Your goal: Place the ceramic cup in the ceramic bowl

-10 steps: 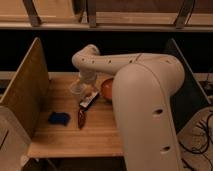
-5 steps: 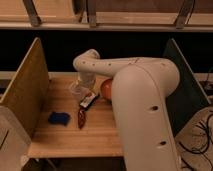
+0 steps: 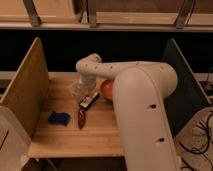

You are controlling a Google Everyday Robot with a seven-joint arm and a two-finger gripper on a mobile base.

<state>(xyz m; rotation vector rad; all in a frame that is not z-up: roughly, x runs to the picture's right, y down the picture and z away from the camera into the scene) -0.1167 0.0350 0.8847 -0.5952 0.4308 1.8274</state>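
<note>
Ceramic cup on table left of ceramic bowl; fingers at cup, grip cannot tell.

Text: nothing you can read anywhere.
Gripper: low over the wooden table, just left of the ceramic bowl.

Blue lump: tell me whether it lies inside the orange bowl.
No, the blue lump lies on the wooden table, apart from the orange bowl; the end effector is at the pale cup farther back.
</note>
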